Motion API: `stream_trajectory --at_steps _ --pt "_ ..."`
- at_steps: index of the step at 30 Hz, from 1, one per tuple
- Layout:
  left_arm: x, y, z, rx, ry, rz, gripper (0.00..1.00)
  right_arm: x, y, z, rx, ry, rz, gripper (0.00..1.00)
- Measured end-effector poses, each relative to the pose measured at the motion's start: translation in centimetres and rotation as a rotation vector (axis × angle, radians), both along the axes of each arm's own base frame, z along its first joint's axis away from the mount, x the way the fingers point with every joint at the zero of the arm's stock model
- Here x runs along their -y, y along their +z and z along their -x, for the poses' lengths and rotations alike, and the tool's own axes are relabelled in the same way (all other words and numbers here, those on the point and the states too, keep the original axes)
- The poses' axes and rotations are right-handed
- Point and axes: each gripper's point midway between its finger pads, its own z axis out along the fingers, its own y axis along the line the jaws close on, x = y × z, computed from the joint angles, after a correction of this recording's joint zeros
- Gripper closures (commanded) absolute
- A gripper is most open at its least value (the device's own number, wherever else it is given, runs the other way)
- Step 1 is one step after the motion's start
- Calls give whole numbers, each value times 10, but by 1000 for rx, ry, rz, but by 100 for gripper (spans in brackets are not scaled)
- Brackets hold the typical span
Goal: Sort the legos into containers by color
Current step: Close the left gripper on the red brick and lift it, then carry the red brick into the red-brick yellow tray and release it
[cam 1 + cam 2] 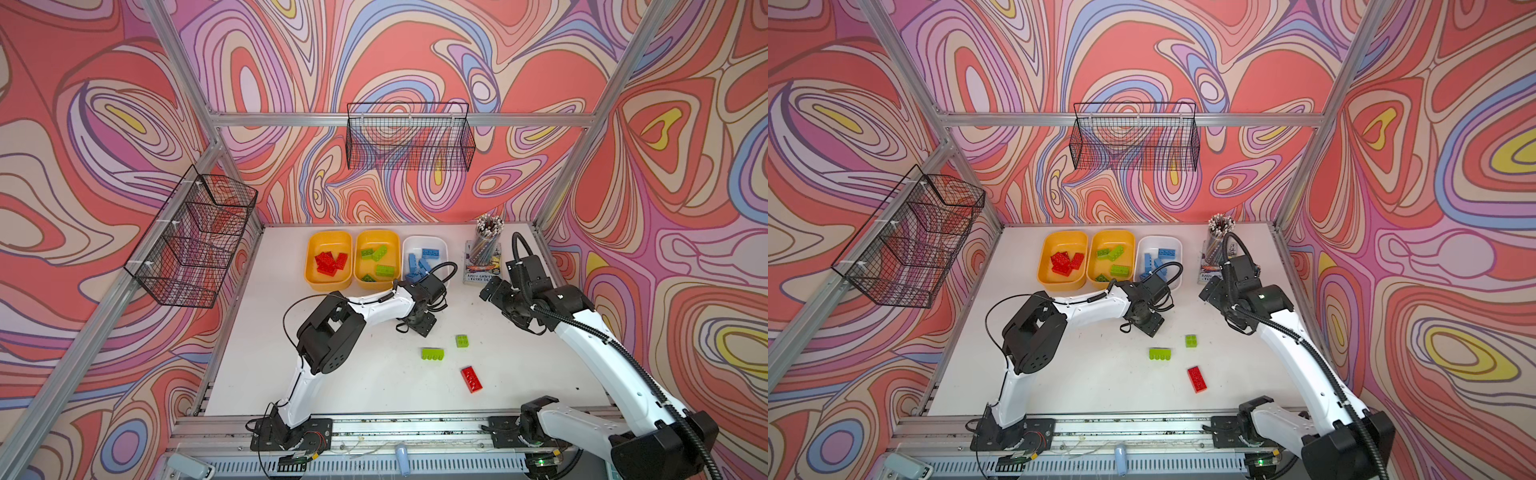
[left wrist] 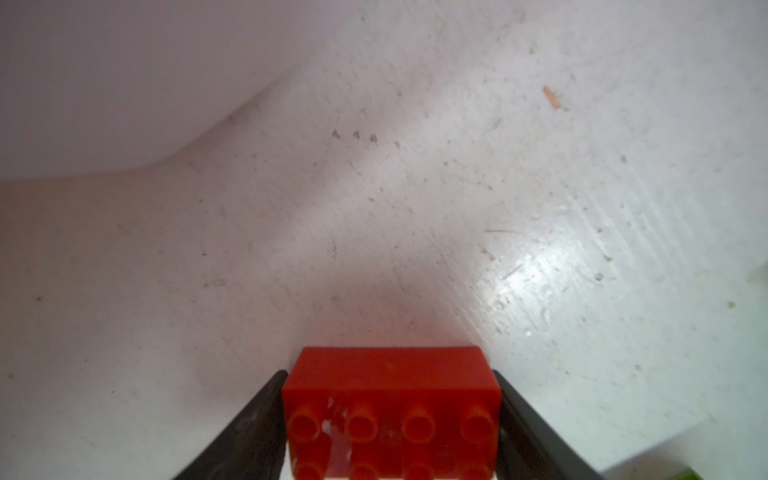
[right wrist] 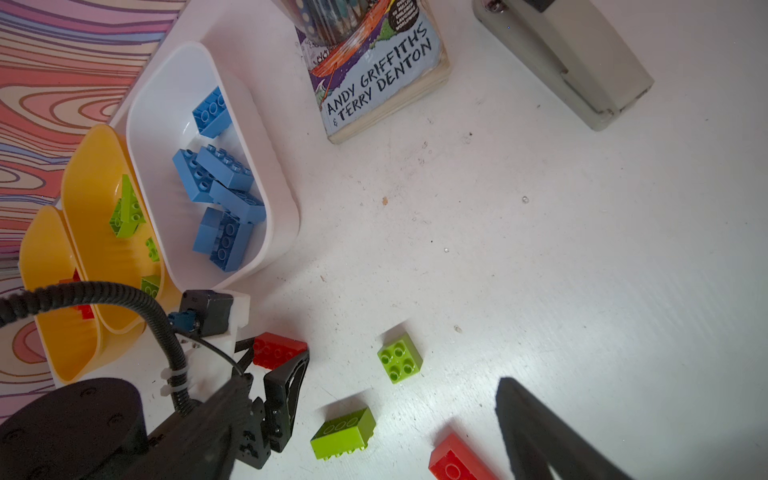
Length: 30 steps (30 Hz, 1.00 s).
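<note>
Left wrist view shows a red brick (image 2: 390, 399) with its studs facing the camera. The left gripper (image 2: 390, 374) has a black finger against each short end, and its fingers (image 2: 249, 428) are closing on it. From the right wrist view that brick (image 3: 278, 351) sits low by the tabletop (image 3: 540, 270), just in front of the near end of the white tub (image 3: 274, 183). I cannot tell whether it has left the surface.

In both top views three tubs stand in a row at the back. The left yellow tub (image 1: 318, 245) holds red bricks, the middle yellow tub (image 1: 376, 237) holds green ones, and the white one holds blue ones.

Three pieces lie loose near the middle of the tabletop: a small green brick (image 1: 461, 341), a long green brick (image 1: 432, 354) tipped on its side, and a loose red brick (image 1: 471, 379) nearest the front.

The right gripper (image 1: 489, 292) hangs over the tabletop beside a book (image 3: 374, 83). Its fingers (image 3: 536, 424) are spread wide with nothing between them.
</note>
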Motion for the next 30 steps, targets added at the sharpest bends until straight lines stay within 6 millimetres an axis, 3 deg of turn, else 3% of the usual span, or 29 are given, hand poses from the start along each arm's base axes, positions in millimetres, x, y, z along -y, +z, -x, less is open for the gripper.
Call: stream_trajectory --at_steps 10,16,19,26,30 --pt "-11 2 0 10 47 -20 37 -1 3 -4 20 4 -4 2" --pt "-50 15 -12 -7 140 -56 39 -6 6 -17 23 37 12 2" --pt "-74 38 -27 15 209 -38 40 -11 6 -30 18 67 21 2" --pt "-147 116 -80 131 417 41 39 -30 -6 -63 1 132 5 2" --pt "-191 146 -112 191 536 78 39 -42 -8 -87 3 169 -6 2"
